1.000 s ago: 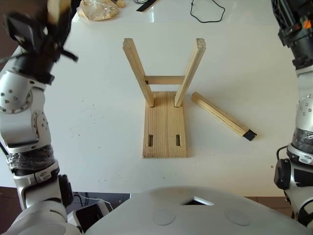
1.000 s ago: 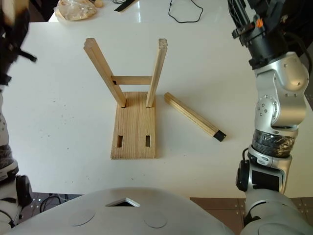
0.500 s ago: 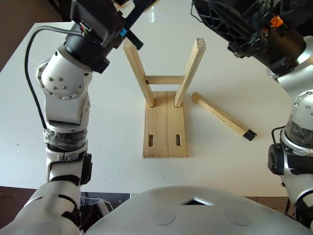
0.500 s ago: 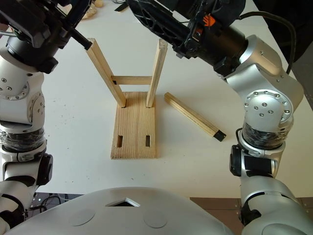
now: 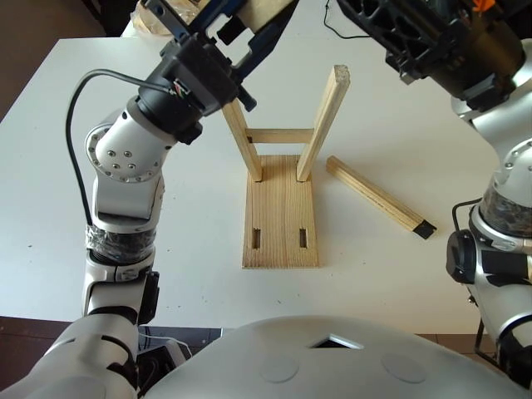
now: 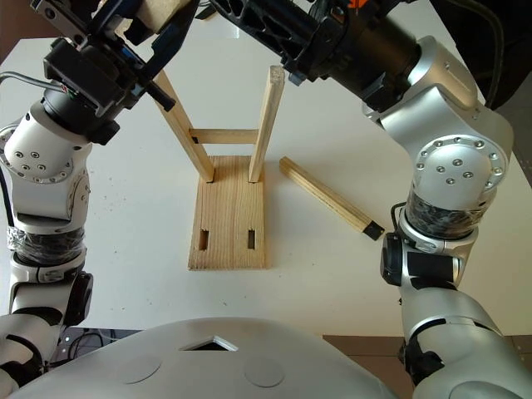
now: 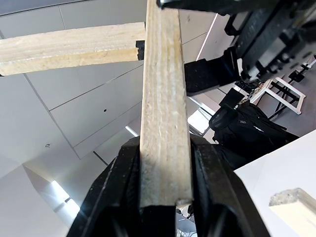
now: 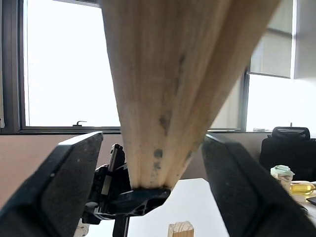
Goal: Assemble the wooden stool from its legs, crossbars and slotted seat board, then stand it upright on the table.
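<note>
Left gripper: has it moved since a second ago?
Yes. In the left eye view the left gripper swung to the robot's right, ending by the top of the left upright leg.

Seat board (image 5: 281,212) flat mid-table; its 6 o'clock slots (image 5: 256,238) empty. Left leg (image 5: 241,137) and right leg (image 5: 322,125) stand slanted in its 12 o'clock slots, crossbar (image 5: 280,135) between. Black-tipped loose leg (image 5: 378,197) flat at 3 o'clock. Left-held stick (image 7: 164,98) clamped aloft, right gripper open around it.

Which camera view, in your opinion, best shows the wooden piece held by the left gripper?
The left wrist view: the wooden piece shows close up, clamped in the left gripper. The eye views catch just its end at the top edge.
</note>
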`<move>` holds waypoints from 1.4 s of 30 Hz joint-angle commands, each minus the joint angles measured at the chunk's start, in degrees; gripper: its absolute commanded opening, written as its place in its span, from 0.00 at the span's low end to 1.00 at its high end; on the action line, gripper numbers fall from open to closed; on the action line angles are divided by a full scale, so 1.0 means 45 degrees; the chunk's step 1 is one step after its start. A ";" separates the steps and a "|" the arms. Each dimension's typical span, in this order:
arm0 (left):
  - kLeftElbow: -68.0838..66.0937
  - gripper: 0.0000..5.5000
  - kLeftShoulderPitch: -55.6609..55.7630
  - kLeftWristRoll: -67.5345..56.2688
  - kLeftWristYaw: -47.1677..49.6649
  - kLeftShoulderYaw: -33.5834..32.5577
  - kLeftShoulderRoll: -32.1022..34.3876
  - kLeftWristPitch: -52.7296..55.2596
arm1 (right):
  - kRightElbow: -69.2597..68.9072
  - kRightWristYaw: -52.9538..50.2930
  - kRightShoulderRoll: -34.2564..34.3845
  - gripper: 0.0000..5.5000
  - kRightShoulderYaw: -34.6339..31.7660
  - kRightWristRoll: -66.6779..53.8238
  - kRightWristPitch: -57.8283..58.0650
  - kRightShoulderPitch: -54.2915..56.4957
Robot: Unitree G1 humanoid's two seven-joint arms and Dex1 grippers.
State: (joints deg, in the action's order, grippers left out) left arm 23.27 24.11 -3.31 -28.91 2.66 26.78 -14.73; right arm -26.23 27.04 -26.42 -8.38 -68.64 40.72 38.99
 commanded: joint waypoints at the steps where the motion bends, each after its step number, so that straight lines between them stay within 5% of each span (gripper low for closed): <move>1: -0.0207 0.19 -0.0342 0.0459 -0.0164 -0.0023 0.0273 -0.0572 | 0.0065 -0.0181 -0.0280 0.64 -0.0344 -0.0336 0.0198 0.0276; 7: -0.0439 0.19 -0.0799 0.0728 -0.0172 -0.0246 0.0539 -0.1128 | 0.0267 -0.0185 -0.0538 0.64 -0.0500 -0.0259 0.0168 0.0287; 16: -0.0792 0.19 -0.0756 0.0966 -0.0143 -0.0407 0.0762 -0.1614 | 0.0071 0.0278 -0.0823 0.40 -0.0211 0.0229 0.0177 -0.0117; 25: -0.1047 0.19 -0.0715 0.0847 -0.0215 -0.0376 0.0809 -0.1663 | 0.0013 0.0722 -0.1013 0.39 -0.0006 0.0450 0.0152 -0.0488; 37: -0.0807 0.57 -0.1044 0.0208 -0.0686 -0.0537 0.0934 -0.0956 | 0.0276 0.0621 -0.0866 0.37 -0.0401 0.1207 -0.0415 -0.0040; 42: -0.0646 0.60 -0.1544 -0.0419 -0.0914 -0.1457 0.1548 -0.0622 | 0.0607 0.0682 -0.1023 0.37 -0.0718 0.1466 -0.0534 0.0368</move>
State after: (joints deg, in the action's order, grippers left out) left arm 19.72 18.84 -3.55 -31.94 -1.12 31.57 -18.53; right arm -23.69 29.93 -30.01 -10.19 -62.44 38.93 38.65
